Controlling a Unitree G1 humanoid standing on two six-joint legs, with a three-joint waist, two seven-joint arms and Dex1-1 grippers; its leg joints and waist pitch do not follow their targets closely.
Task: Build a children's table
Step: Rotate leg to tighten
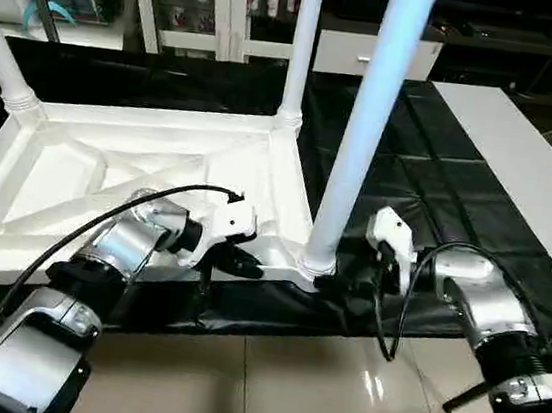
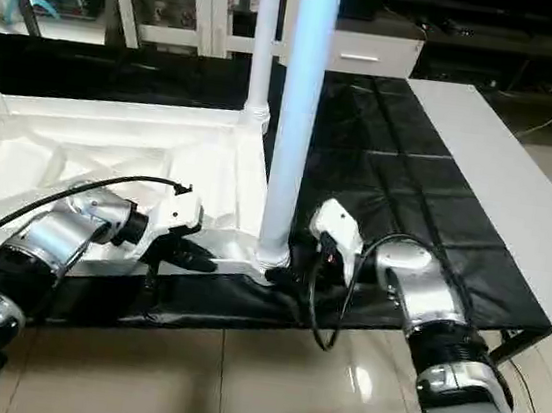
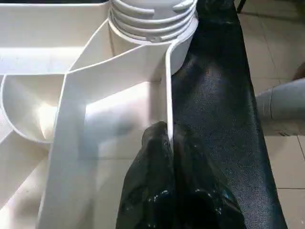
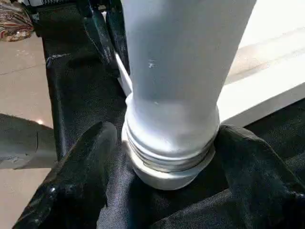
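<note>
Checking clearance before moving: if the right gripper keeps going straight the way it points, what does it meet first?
Most likely the near leg: its threaded base sits directly between the right gripper's open fingers, at the table top's corner socket.

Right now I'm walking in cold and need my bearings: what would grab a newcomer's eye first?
The upturned white tabletop on the black-draped work table, with legs rising from its corners. At the near corner, the left pincer clamps the top's thin rim, while the right pincer straddles the base of the near leg.
</note>
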